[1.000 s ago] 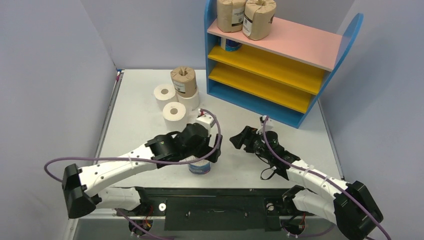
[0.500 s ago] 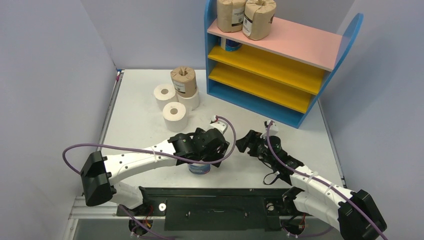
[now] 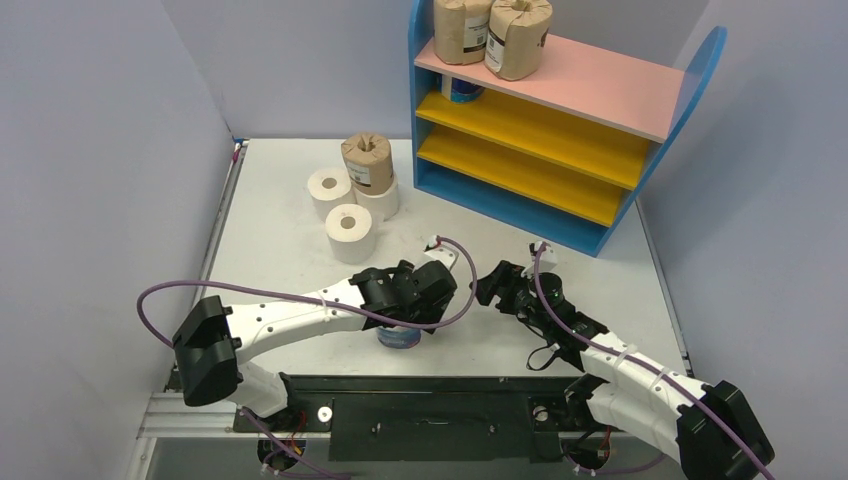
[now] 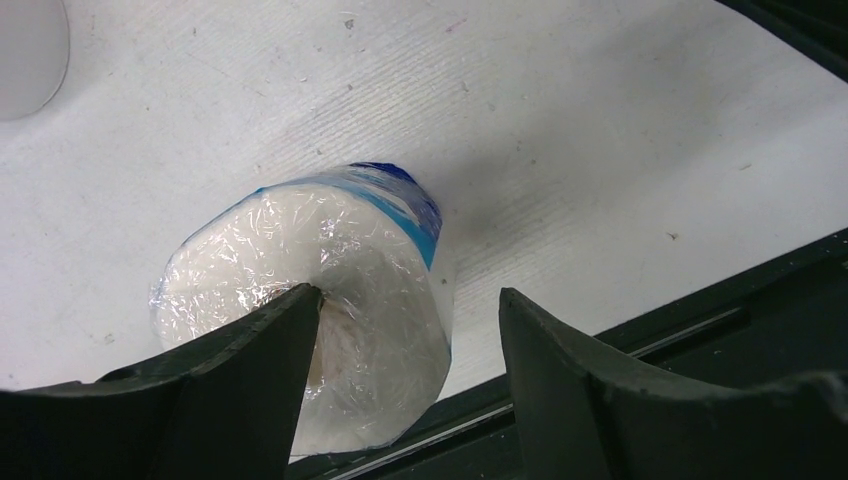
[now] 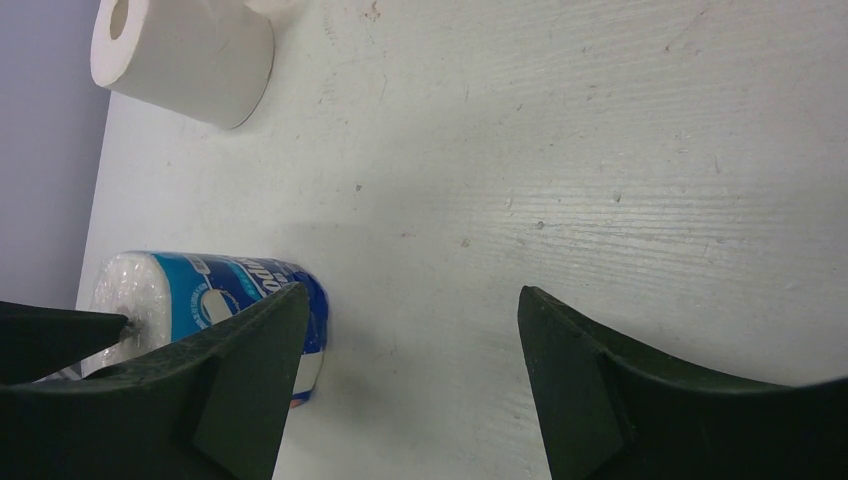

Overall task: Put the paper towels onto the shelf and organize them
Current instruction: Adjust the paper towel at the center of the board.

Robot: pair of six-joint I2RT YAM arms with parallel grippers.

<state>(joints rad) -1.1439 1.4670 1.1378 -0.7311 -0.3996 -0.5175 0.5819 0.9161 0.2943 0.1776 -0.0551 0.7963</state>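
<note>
A blue-and-white wrapped paper towel roll stands on end near the table's front edge. It also shows in the left wrist view and the right wrist view. My left gripper is open just above it; one finger sits over the roll's core, the other hangs beside its right side. My right gripper is open and empty, just right of the roll. The shelf holds two brown rolls on its pink top and a blue-and-white roll on the upper yellow board.
Behind the left arm are a brown roll stacked on a white roll, and two more white rolls; one shows in the right wrist view. A black rail runs along the table's front edge, close to the wrapped roll.
My left gripper has moved down over the blue-and-white roll, its arm swinging in. My right gripper shifted slightly right, then held still. The rolls have not moved.
</note>
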